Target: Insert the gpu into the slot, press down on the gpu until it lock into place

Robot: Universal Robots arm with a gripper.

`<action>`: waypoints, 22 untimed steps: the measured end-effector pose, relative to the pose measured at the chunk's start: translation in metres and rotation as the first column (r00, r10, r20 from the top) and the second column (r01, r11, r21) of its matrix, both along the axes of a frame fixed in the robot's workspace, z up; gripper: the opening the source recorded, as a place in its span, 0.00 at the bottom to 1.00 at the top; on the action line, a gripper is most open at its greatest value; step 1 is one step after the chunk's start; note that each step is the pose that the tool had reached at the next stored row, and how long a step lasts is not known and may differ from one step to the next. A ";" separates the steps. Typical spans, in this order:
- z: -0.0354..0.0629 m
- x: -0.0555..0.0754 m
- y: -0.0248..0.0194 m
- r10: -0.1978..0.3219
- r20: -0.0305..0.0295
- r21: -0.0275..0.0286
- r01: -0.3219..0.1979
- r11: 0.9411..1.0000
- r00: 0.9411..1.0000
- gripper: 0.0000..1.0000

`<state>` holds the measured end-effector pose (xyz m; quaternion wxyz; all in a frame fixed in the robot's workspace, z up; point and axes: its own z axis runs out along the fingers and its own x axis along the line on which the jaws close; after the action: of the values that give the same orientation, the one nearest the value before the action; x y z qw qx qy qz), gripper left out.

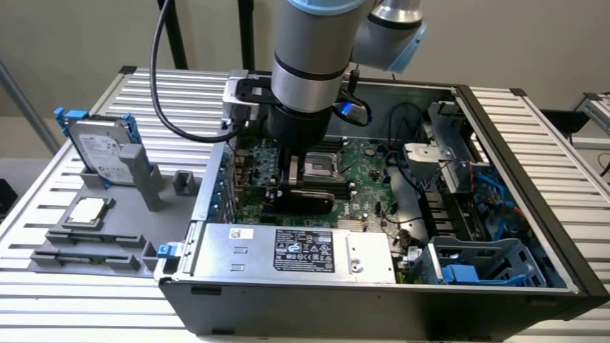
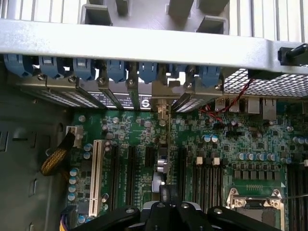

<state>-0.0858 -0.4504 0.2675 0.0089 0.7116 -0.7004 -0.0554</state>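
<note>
We see an open black computer case [image 1: 381,314] lying on a slatted metal table [image 1: 76,314]. Inside it lies a green motherboard [image 1: 367,161]. At six o'clock sits a silver power supply box [image 1: 238,250] with a black-and-white label [image 1: 305,250], its print too small to read. At four o'clock is a blue drive cage [image 1: 476,268].

Outside the case, at nine o'clock, a grey fixture [image 1: 124,239] holds an upright hard drive [image 1: 100,150] with blue rails and a square processor chip [image 1: 88,211].

The arm reaches straight down into the case. Its gripper [image 1: 297,187] is clenched on the gpu [image 1: 310,199], a thin black card standing on edge just below the claw, at its six o'clock, over the motherboard.

In the wrist view the card lies between black slots [image 2: 130,168], pointing toward a row of blue clips [image 2: 82,67] on the case wall. Whether it is seated we cannot tell.
</note>
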 end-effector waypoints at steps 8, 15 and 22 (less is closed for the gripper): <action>-0.0013 0.000 0.0001 0.000 0.002 -0.002 0.000 1.000 1.000 0.11; 0.0257 0.000 0.0000 0.000 0.002 -0.005 0.000 1.000 1.000 0.11; 0.0277 0.000 0.0000 0.000 0.002 -0.006 0.000 1.000 1.000 0.11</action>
<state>-0.0862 -0.4503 0.2952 0.0104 0.7116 -0.7005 -0.0529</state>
